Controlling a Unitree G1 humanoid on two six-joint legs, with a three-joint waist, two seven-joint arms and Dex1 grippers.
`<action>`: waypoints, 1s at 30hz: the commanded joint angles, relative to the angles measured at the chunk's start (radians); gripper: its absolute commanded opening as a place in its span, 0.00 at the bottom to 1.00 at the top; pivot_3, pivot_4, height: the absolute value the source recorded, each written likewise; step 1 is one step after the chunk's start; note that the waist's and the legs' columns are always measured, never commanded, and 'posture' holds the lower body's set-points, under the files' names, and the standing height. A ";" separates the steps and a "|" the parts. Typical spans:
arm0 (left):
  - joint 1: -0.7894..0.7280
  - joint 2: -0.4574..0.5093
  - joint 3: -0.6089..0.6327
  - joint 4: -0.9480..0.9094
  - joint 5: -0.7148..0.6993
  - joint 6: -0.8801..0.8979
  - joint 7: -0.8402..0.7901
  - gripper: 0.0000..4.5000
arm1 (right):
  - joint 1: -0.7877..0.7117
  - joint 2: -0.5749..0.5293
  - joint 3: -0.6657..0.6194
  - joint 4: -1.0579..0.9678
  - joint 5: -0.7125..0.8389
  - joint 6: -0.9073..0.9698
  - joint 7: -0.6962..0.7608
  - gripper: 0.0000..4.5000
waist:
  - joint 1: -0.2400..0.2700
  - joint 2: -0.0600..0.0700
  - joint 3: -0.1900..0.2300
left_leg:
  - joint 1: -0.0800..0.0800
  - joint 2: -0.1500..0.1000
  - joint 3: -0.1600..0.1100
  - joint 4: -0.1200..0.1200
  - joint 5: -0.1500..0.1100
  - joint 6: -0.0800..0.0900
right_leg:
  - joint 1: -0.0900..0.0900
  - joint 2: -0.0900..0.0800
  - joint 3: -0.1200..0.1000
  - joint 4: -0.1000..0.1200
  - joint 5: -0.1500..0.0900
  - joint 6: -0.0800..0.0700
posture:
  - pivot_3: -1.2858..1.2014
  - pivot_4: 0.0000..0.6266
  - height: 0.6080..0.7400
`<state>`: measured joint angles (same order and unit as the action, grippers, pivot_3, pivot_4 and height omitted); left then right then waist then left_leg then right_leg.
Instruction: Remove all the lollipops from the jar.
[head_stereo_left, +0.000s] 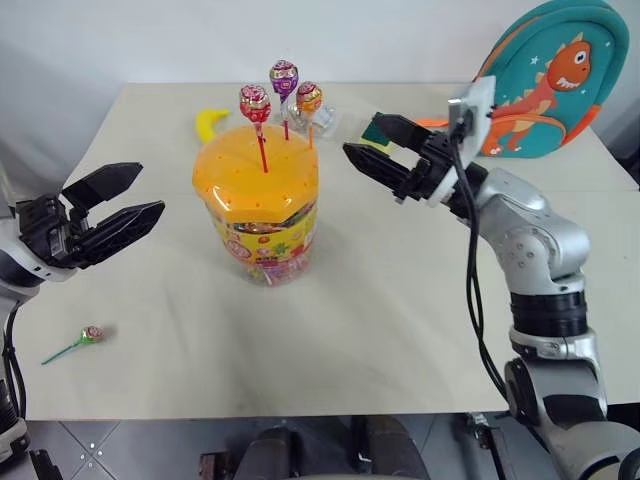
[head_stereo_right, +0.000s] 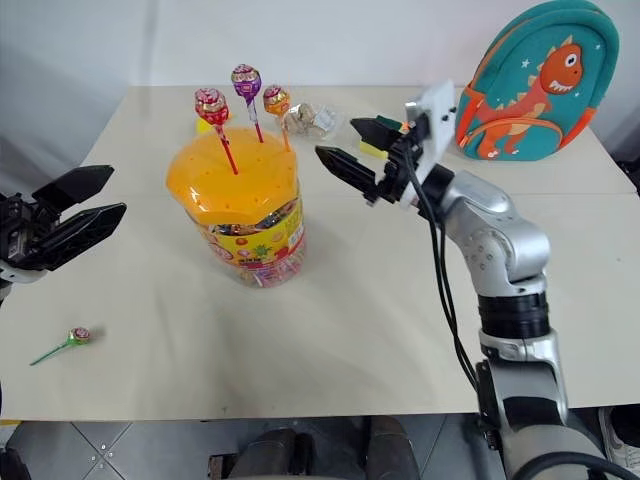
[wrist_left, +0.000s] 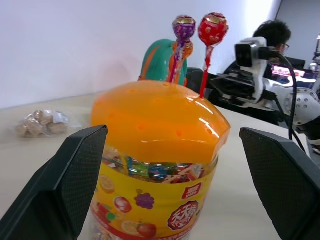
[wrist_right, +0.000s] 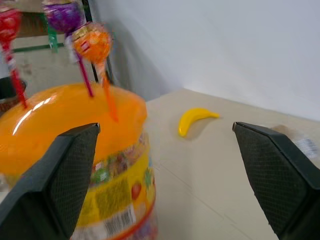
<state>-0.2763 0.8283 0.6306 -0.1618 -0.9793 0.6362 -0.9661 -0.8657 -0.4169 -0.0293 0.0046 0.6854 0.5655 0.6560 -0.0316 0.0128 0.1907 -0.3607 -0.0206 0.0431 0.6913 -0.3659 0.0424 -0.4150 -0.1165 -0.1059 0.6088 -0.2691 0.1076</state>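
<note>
The jar (head_stereo_left: 258, 215), a clear tub with an orange domed lid and a yellow label, stands upright mid-table. Three lollipops are stuck upright in the lid: a red-pink one (head_stereo_left: 255, 102), a purple one (head_stereo_left: 284, 74) and an orange one (head_stereo_left: 309, 97). A green-pink lollipop (head_stereo_left: 90, 335) on a green stick lies flat on the table near the front left. My left gripper (head_stereo_left: 150, 190) hangs open and empty to the jar's left. To the jar's right, my right gripper (head_stereo_left: 360, 135) is open and empty too, level with the lollipop heads and pointing at them.
A yellow banana (head_stereo_left: 208, 122) and a clear bag of sweets (head_stereo_left: 325, 122) lie behind the jar. A teal dinosaur backpack (head_stereo_left: 545, 80) stands at the back right. The table's front edge (head_stereo_left: 300, 412) is close. A person (wrist_left: 272, 35) sits beyond the table.
</note>
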 joint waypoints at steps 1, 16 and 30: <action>0.033 0.000 0.059 -0.027 -0.032 -0.014 -0.004 1.00 | -0.069 0.048 0.024 0.013 -0.003 0.025 0.020 1.00 | 0.001 0.000 0.000 | 0.000 0.000 0.000 0.000 0.000 0.000 | 0.000 0.000 0.000 0.000 0.000 0.000 | 0.52 0.24 1.00; 0.111 0.004 0.109 -0.053 -0.054 -0.037 -0.032 1.00 | -0.144 0.140 0.020 0.099 -0.047 -0.026 0.091 0.40 | 0.001 0.000 0.000 | -0.007 0.000 -0.005 0.006 0.000 0.000 | -0.002 0.000 -0.001 0.001 0.000 0.000 | 0.52 0.24 1.00; 0.060 0.028 0.035 -0.084 -0.078 -0.019 -0.083 1.00 | -0.153 0.044 -0.232 0.165 0.033 -0.145 0.172 0.01 | 0.004 0.000 0.000 | -0.008 0.000 -0.005 0.007 0.000 0.000 | -0.002 0.001 -0.001 0.001 0.000 0.000 | 0.52 0.24 1.00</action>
<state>-0.2208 0.8348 0.6623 -0.1999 -1.0546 0.6318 -1.0315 -1.0080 -0.3282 -0.2077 0.1949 0.7142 0.4315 0.8406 -0.0271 0.0127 0.1906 -0.3687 -0.0209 0.0374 0.6978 -0.3660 0.0422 -0.4175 -0.1159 -0.1068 0.6097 -0.2689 0.1078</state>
